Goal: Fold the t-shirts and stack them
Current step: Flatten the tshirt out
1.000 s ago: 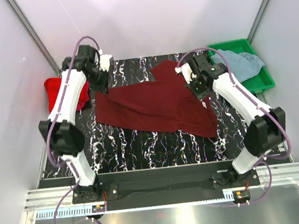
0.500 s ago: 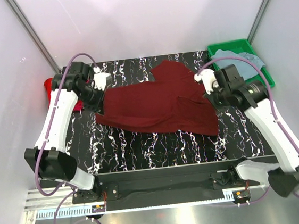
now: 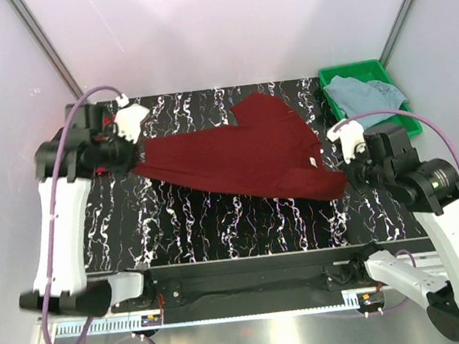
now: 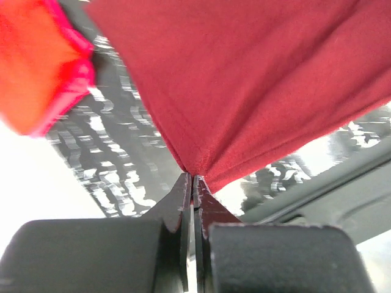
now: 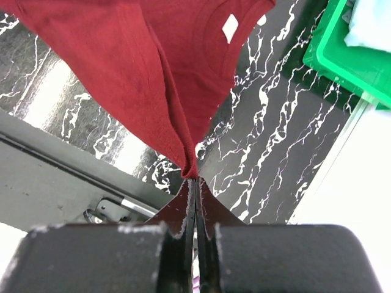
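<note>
Both arms swung outward since earlier; left tool [image 4: 192,180], right tool [image 5: 195,180] each pinching maroon t-shirt [image 3: 236,159] stretched between.

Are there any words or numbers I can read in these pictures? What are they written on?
No words or numbers can be read anywhere.
White tag inside the collar of the maroon shirt: looks blank, too small to tell.
Pale strip along the front rail: fine marks, too small to read.
</note>
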`<control>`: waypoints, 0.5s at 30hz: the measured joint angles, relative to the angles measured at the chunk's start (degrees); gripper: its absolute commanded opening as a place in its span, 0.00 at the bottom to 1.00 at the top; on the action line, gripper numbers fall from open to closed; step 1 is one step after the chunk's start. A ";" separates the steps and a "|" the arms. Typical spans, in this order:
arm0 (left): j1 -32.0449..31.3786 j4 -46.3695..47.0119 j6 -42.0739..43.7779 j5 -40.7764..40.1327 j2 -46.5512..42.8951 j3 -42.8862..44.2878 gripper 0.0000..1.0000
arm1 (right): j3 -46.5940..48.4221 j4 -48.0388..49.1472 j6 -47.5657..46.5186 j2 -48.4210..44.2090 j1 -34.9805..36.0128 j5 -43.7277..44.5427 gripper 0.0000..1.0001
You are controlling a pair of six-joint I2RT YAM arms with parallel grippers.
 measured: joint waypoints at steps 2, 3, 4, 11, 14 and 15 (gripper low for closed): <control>-0.02 -0.09 1.86 -1.97 -3.10 0.07 0.00 | -0.39 -0.44 0.37 -0.70 0.00 -0.15 0.00; -0.02 -0.11 2.89 -3.15 -4.31 -0.07 0.00 | -0.55 -0.68 0.57 -0.83 0.00 -0.20 0.00; -0.02 0.02 3.87 -4.22 -5.11 -0.57 0.00 | -0.83 -0.92 0.72 -0.83 0.00 -0.44 0.00; -0.02 0.20 8.02 -7.91 -6.82 -12.20 0.00 | -1.46 -1.36 0.72 0.70 0.00 -1.49 0.00; -0.02 -0.13 9.18 -8.50 -7.15 -16.22 0.00 | -1.42 -1.36 0.70 0.92 0.00 -1.64 0.00; -0.02 -0.09 9.64 -8.74 -7.50 -17.38 0.00 | -1.42 -1.31 0.70 0.83 0.00 -1.64 0.00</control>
